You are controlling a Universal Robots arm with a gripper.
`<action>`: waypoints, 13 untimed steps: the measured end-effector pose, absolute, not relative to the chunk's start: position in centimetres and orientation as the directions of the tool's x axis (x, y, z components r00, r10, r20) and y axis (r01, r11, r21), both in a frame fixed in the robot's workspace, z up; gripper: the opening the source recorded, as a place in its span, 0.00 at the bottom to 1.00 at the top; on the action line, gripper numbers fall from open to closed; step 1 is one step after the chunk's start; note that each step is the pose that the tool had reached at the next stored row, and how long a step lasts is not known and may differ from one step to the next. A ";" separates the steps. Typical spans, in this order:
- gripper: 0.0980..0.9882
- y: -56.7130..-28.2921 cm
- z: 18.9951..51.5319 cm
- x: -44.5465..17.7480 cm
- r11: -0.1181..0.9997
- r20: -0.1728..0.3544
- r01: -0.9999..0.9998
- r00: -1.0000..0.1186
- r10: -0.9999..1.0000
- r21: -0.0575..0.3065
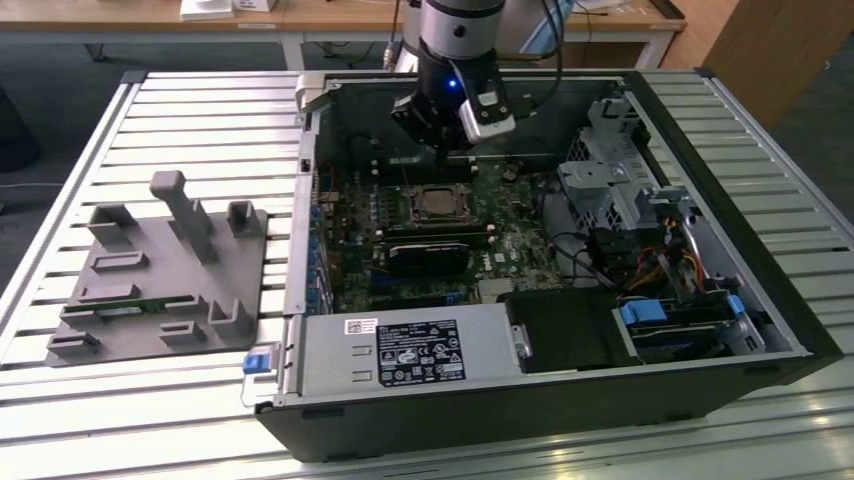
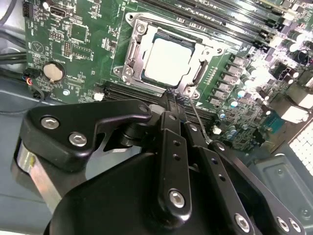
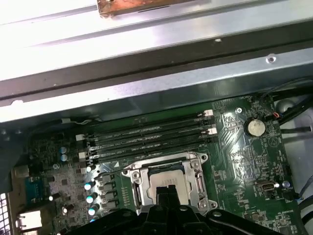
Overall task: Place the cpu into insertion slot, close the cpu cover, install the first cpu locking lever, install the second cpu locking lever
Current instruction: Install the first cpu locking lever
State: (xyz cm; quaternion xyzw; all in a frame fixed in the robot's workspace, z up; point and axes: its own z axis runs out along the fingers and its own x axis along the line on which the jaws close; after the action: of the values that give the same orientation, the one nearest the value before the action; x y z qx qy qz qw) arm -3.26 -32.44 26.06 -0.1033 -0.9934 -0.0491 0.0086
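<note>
Two black fingers (image 2: 172, 127) of the tool (image 2: 171, 95) are pressed together, with nothing between them. Their tips stand just beside the rim of the cpu cover (image 2: 134, 46); whether they touch it I cannot tell. The cpu (image 2: 168, 61) lies flat in the insertion slot (image 2: 183, 39), its pale metal top showing through the cut-out of the cover, which lies down around it. Near the slot, in the first wrist view, run long black memory slots (image 3: 146, 139), and a round coin battery (image 3: 254, 128) sits on the green motherboard (image 2: 93, 29). The board lies inside an open computer case (image 1: 534, 420). In the exterior view, a box in the case carries a black label (image 1: 414, 352) with white print. The case lies on a slatted metal surface (image 1: 200, 100). Towards the exterior view's left edge of this surface stands a grey holder (image 1: 147, 290) with upright posts.
</note>
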 end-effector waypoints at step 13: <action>0.01 -32.5 26.0 -3.7 0.994 0.018 0.057 -0.998 0.055 0.098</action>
State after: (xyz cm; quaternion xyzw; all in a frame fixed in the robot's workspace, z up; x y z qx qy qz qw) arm -3.70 -32.55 25.98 -0.0280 -0.9984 -0.0491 0.0075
